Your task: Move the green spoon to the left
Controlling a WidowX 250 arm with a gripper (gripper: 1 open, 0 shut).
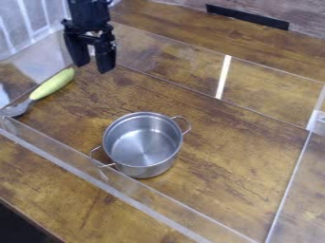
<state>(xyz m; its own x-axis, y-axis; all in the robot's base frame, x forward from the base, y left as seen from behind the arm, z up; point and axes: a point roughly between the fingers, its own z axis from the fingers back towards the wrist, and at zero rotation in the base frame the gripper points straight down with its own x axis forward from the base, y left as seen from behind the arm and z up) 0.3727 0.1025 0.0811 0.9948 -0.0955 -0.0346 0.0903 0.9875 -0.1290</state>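
The green spoon (45,87) lies flat on the wooden table at the far left, its yellow-green handle pointing up-right and its shiny metal bowl (15,107) near the left edge. My black gripper (91,55) hangs above and to the right of the spoon, clear of it. Its two fingers stand apart, open, with nothing between them.
A steel two-handled pot (141,143) stands near the middle front of the table. Clear acrylic walls (152,209) fence the work area along the front, right and back. A white rack (99,36) sits behind the gripper at the back left.
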